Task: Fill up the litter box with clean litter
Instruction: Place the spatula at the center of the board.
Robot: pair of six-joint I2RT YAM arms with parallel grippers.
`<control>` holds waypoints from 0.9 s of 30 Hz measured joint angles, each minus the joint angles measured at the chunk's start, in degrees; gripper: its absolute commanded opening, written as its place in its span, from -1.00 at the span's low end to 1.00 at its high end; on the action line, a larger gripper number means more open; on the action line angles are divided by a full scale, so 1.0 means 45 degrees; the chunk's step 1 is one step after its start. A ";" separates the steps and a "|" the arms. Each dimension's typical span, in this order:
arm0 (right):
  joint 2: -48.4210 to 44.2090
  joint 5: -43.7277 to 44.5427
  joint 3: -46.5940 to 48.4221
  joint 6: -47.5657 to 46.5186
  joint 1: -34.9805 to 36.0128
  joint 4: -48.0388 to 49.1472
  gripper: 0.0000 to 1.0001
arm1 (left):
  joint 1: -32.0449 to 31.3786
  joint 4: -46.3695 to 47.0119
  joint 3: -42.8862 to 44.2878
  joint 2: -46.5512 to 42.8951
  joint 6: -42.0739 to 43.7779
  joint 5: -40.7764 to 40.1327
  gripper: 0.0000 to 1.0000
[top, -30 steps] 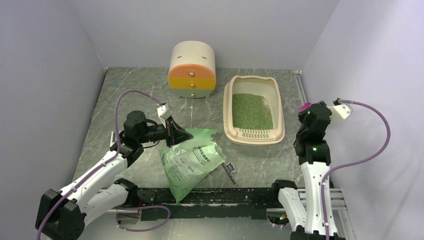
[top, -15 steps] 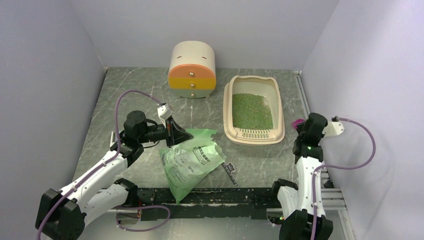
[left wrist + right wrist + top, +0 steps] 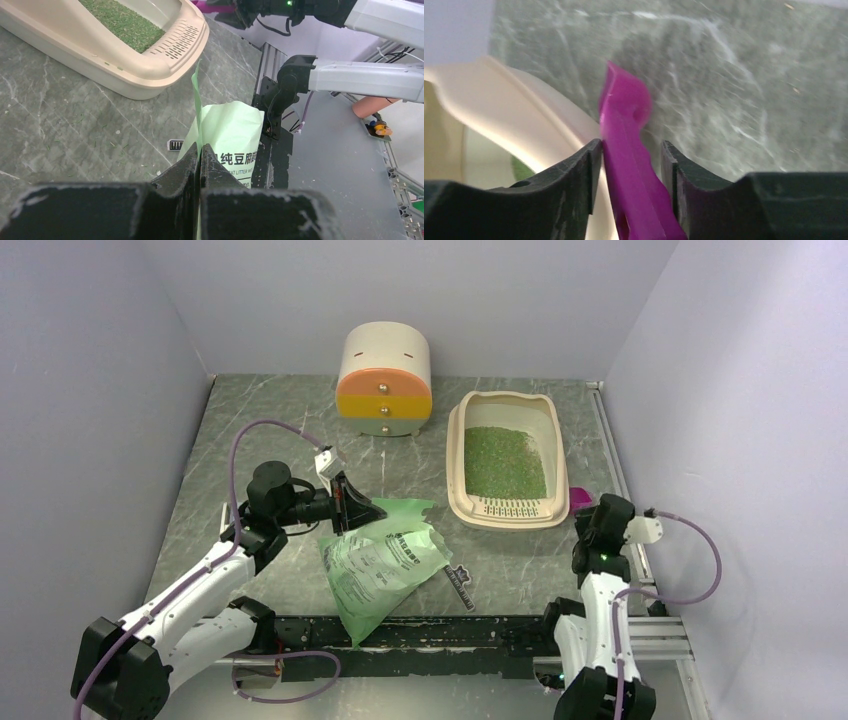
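The beige litter box stands at the back right, its floor covered with clean litter in green granules. Its wall and clean litter also show in the left wrist view. My left gripper is shut on the top edge of the green litter bag, pinched thin between the fingers. My right gripper is low beside the box's near right corner. The magenta scoop lies between its fingers, touching the left one, with a gap to the right one.
A round beige-and-orange drawer unit stands at the back, left of the box. A small black striped piece lies by the bag near the front rail. Scattered granules dot the grey marble table. The right wall is close to the right arm.
My right arm has come down and back toward the near edge, lowering the scoop to table level beside the box, and its jaws have widened. The left arm and bag have not moved.
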 measured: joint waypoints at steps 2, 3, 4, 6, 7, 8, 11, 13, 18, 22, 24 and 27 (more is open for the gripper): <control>-0.0121 -0.0005 -0.0214 -0.0015 0.0000 -0.0631 0.14 | 0.0000 0.0010 0.0000 0.0005 -0.0068 0.0010 -0.91; -0.0233 -0.0019 -0.0257 -0.0049 0.0000 -0.0962 0.22 | 0.0000 0.0010 0.0000 0.0005 -0.0092 0.0015 -0.90; -0.0330 -0.0010 -0.0257 -0.0083 0.0000 -0.1190 0.31 | 0.0000 0.0019 0.0000 0.0005 -0.0112 0.0019 -0.91; -0.0588 0.0049 -0.0160 -0.0233 0.0000 -0.1797 0.59 | 0.0000 0.0019 0.0000 0.0005 -0.0121 0.0024 -0.91; -0.0646 0.0063 -0.0034 -0.0330 0.0000 -0.2108 0.72 | 0.0000 0.0019 0.0000 0.0005 -0.0121 0.0029 -0.90; -0.0665 0.0092 0.0097 -0.0423 0.0000 -0.2336 0.84 | 0.0000 0.0019 0.0000 0.0005 -0.0121 0.0029 -0.91; -0.0665 0.0335 0.0835 -0.0733 0.0000 -0.3147 0.97 | 0.0000 0.0024 0.0000 0.0005 -0.0121 0.0083 -0.91; -0.0675 0.0539 0.1433 -0.0996 0.0000 -0.3551 0.99 | 0.0000 0.0029 0.0000 0.0005 -0.0126 0.0107 -0.90; -0.0622 0.0724 0.3002 -0.1734 0.0000 -0.4269 1.00 | 0.0000 0.0034 0.0000 0.0005 -0.0126 0.0121 -0.90; -0.0476 -0.0155 0.4721 -0.3060 0.0034 -0.4328 0.92 | 0.0000 0.0029 0.0000 0.0005 -0.0121 0.0141 -0.90; -0.0413 -0.1695 0.5231 -0.3832 0.0141 -0.3769 0.79 | 0.0000 0.0029 0.0000 0.0005 -0.0117 0.0175 -0.90; -0.0141 -0.5629 0.5348 -0.4347 0.0500 -0.2123 0.76 | 0.0000 0.0024 0.0000 0.0010 -0.0112 0.0199 -0.91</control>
